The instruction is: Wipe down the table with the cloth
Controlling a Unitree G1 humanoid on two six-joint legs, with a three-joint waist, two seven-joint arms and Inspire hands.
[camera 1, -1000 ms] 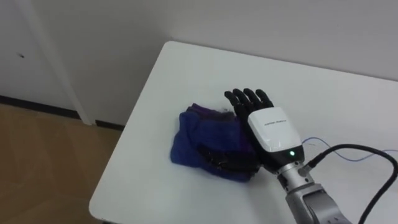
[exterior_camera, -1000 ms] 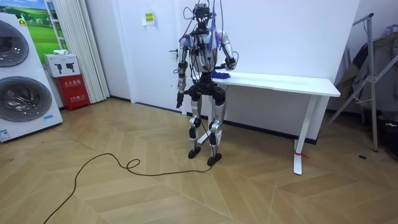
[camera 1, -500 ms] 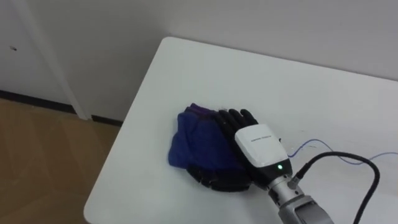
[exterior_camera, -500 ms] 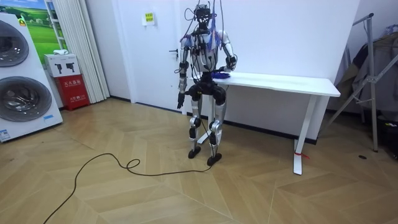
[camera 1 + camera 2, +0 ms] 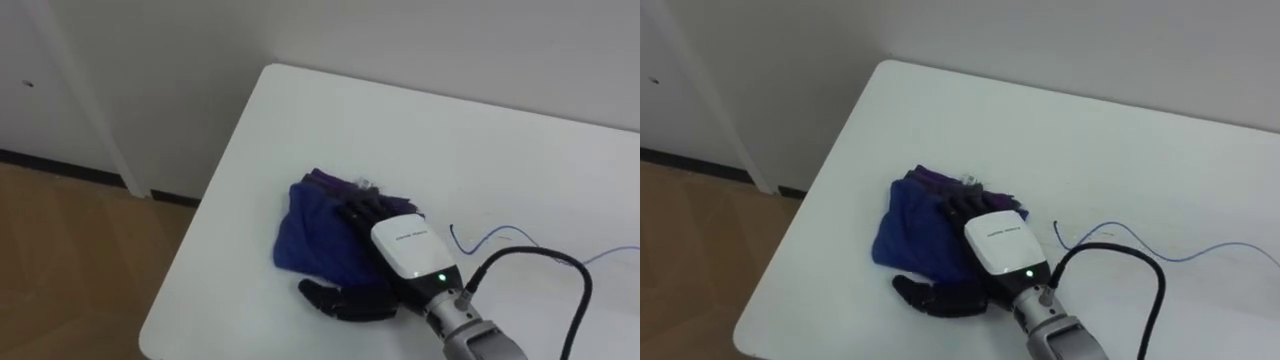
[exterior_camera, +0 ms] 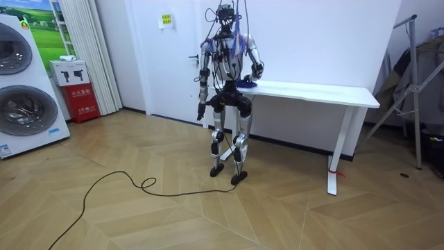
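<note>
Partly under the right hand's (image 5: 405, 249) flat fingers (image 5: 362, 209) lies the blue cloth (image 5: 308, 232).

At the left edge of the room view, two stacked washing machines (image 6: 21, 83) stand beside a red cabinet (image 6: 82, 101) and a pale curtain (image 6: 87, 48). A metal stand (image 6: 409, 90) rises at the right edge. A thin blue wire (image 5: 492, 238) curls at the left eye view's lower right.

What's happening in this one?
A humanoid robot stands at the end of a white table, about to wipe it. Its right hand lies flat, fingers straight, on a bunched blue-purple cloth near the table's corner, pressing it against the surface. The left hand hangs at the robot's side, away from the table.
</note>
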